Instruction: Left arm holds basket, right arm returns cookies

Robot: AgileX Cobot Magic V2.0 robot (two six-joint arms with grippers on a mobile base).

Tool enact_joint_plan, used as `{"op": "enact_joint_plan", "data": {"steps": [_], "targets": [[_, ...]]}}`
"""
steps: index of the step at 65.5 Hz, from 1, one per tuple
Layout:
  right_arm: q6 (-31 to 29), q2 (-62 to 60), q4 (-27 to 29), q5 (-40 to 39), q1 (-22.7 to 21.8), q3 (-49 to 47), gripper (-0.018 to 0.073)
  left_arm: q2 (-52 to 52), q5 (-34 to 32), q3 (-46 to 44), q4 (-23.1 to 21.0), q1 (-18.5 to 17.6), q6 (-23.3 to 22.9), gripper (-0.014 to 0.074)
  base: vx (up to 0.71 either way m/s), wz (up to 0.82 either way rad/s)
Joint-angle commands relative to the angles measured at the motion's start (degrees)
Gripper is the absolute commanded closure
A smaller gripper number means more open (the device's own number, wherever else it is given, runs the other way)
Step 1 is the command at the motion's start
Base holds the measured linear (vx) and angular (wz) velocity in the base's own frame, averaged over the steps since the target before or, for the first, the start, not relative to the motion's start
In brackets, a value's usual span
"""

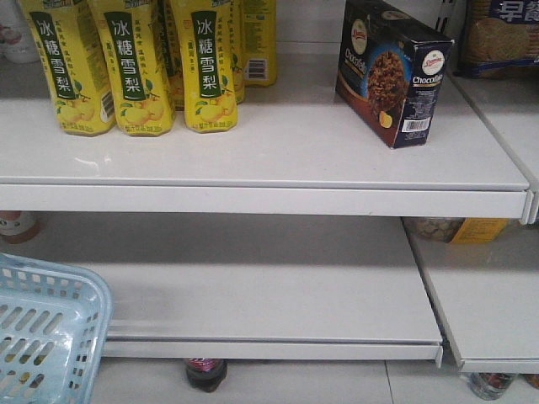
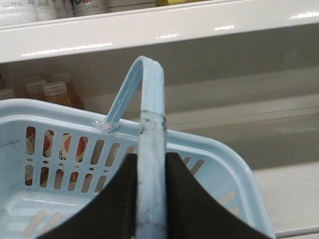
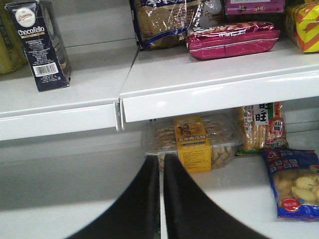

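Looking from near to far, we find our left gripper [image 2: 151, 199] at the bottom of the left wrist view, its two black jaws pinching the pale hoop handle [image 2: 151, 124] of the light blue basket [image 2: 65, 164], which fills the lower left of that frame and shows as a corner at the lower left of the front view. No goods show inside the basket.

Our right gripper [image 3: 162, 199] sits at the bottom centre of the right wrist view, jaws pressed together with only a thin seam between them and nothing held. It is low, level with the lower shelf [image 3: 239, 184], and aimed into the shelving.

Farther off, the cookies [image 3: 39, 47] stand upright on the upper shelf [image 1: 278, 151], at the upper left of the right wrist view and the upper right of the front view. So the box lies up and to the left of the right gripper, well apart, long axis vertical, turned at an angle with a narrow side facing out. We judge the return done; of the two arms, the right is the nearer.

Readable writing: "Chocofello" in white on the box, an oval logo above, a barcode below. The yellow bottles [image 1: 135, 67] at the upper left of the front view read 冰糖雪梨.
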Motion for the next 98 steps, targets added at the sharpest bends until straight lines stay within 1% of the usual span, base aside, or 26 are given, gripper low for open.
{"op": "enact_joint_plan", "data": {"steps": [1, 13, 17, 19, 23, 31, 33, 37, 44, 47, 52, 57, 64, 71, 80, 89, 95, 98], "targets": [[-0.53, 1.02, -1.56, -3.60, -0.41, -1.29, 0.0562, -0.55, -2.31, -1.54, -0.02, 0.11, 0.36, 0.0596, 0.00, 0.00], [-0.53, 1.02, -2.14, -4.10, -0.41, -1.29, 0.0562, -0.55, -2.31, -1.54, -0.02, 0.11, 0.36, 0.0596, 0.00, 0.00], [-0.53, 1.02, -5.16, -5.63, -0.41, -1.29, 0.0562, -0.55, -2.31, -1.54, -0.02, 0.11, 0.36, 0.0596, 0.00, 0.00], [-0.14, 1.02, -5.70, -6.41, -0.41, -1.29, 0.0562, -0.55, -2.31, -1.54, -0.02, 0.11, 0.36, 0.0596, 0.00, 0.00], [1.27, 1.02, -5.88, -8.62, -0.41, -1.29, 0.0562, -0.55, -2.31, -1.54, -0.02, 0.11, 0.36, 0.0596, 0.00, 0.00], [0.60, 1.02, -6.14, -14.59, -0.58, -1.29, 0.0562, -0.55, -2.31, -1.54, -0.02, 0.11, 0.36, 0.0596, 0.00, 0.00], [0.50, 1.02, -6.13, -15.92, -1.17, -1.29, 0.0562, -0.55, -2.31, -1.54, -0.02, 0.11, 0.36, 0.0596, 0.00, 0.00], [0.31, 1.32, -6.13, -17.92, -3.82, -1.29, 0.0562, -0.55, -2.31, -1.54, -0.02, 0.11, 0.36, 0.0596, 0.00, 0.00], [0.25, 2.37, -5.12, -20.82, -10.63, -1.29, 0.0562, -0.55, -2.31, -1.54, -0.02, 0.11, 0.36, 0.0596, 0.00, 0.00], [-0.52, 2.82, -3.71, -21.65, -13.42, -1.27, 0.0562, -0.55, -2.31, -1.54, -0.02, 0.11, 0.36, 0.0596, 0.00, 0.00], [-3.47, 3.10, -0.74, -23.91, -17.90, -0.30, 0.0562, -0.55, -2.31, -1.54, -0.02, 0.11, 0.36, 0.0596, 0.00, 0.00], [-7.07, 3.10, 3.33, -27.27, -20.78, 1.94, 0.0562, -0.55, -2.31, -1.54, -0.02, 0.11, 0.36, 0.0596, 0.00, 0.00], [-11.55, 3.10, 9.35, -31.88, -23.19, 6.05, 0.0562, -0.55, -2.31, -1.54, -0.02, 0.11, 0.36, 0.0596, 0.00, 0.00], [-14.84, 3.10, 14.42, -37.47, -24.29, 11.46, 0.0562, -0.55, -2.32, -1.59, -0.02, 0.11, 0.36, 0.0596, 0.00, 0.00], [-17.54, 3.10, 18.07, -45.51, -24.38, 18.98, 0.0562, -0.55, -2.32, -1.59, -0.02, 0.11, 0.36, 0.0596, 0.00, 0.00], [-18.36, 3.10, 20.70, -52.54, -24.38, 26.39, 0.0562, -0.55, -2.32, -1.59, -0.02, 0.11, 0.36, 0.0596, 0.00, 0.00], [-19.65, 2.77, 23.13, -54.21, -24.38, 30.44, 0.0562, -0.55, -2.32, -1.59, -0.02, 0.11, 0.36, 0.0596, 0.00, 0.00], [-21.22, 2.12, 25.67, -54.21, -24.38, 32.03, 0.0562, -0.55, -2.32, -1.59, -0.02, 0.11, 0.36, 0.0596, 0.00, 0.00]]}}
